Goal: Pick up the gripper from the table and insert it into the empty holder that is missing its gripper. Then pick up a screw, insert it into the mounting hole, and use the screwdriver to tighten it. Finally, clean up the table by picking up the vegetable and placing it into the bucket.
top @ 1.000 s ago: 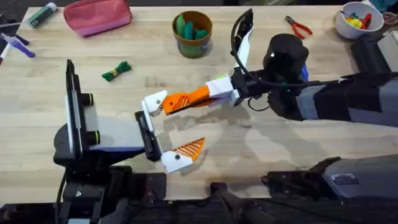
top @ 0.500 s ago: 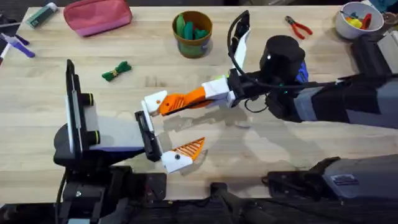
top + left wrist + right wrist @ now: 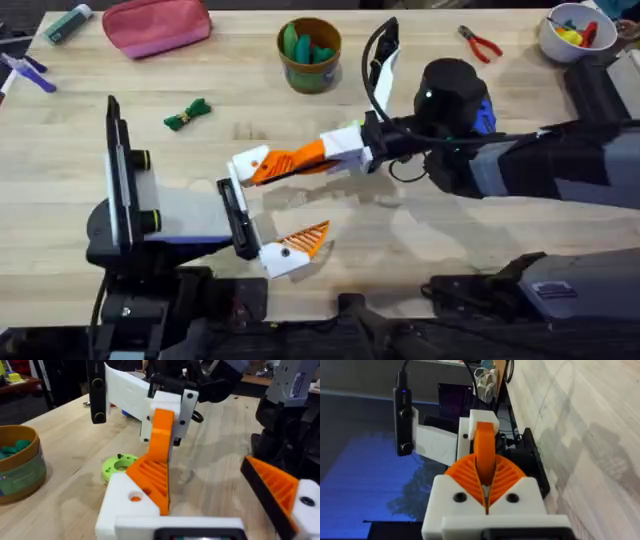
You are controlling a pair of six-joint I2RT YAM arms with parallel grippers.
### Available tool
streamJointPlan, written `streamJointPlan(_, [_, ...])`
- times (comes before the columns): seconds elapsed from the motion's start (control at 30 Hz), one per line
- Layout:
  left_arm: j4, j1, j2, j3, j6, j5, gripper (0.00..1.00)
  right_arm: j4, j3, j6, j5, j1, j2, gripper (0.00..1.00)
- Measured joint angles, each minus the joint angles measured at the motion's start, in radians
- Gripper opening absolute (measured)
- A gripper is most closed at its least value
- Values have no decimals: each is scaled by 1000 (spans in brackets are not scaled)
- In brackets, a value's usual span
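Observation:
The gripper (image 3: 295,158), an orange ribbed wedge, lies level just above the table. My right gripper (image 3: 345,150) is shut on its rear end. Its front end sits against the white empty holder (image 3: 249,163), which is the upper finger of my left gripper (image 3: 272,208). That left gripper is open, and its other finger carries an orange pad (image 3: 303,240). The left wrist view has the wedge (image 3: 157,460) only partly in the holder (image 3: 125,510). The vegetable (image 3: 187,113) lies to the left on the table. The bucket (image 3: 310,55) stands at the back. A blue part (image 3: 486,115) behind my right arm may be the screwdriver.
A pink pouch (image 3: 155,25) and a teal marker (image 3: 68,22) lie at the back left. Red pliers (image 3: 480,42) and a white bowl (image 3: 570,30) sit at the back right. A green disc (image 3: 117,466) rests on the table under the right gripper.
My right gripper has shifted slightly left, and the orange wedge has slid further into the white holder. The left arm has stayed still.

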State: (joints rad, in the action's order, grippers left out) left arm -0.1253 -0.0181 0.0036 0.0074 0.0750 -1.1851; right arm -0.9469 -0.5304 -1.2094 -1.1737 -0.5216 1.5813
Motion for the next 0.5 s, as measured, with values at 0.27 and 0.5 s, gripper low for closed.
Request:
streamJointPlan(0.27, [0, 0, 0, 0, 1, 1, 988, 4, -13, -4, 25, -20, 3, 11])
streamJointPlan(0.5, [0, 0, 0, 0, 0, 0, 988, -2, -26, -6, 30, -28, 25, 11])
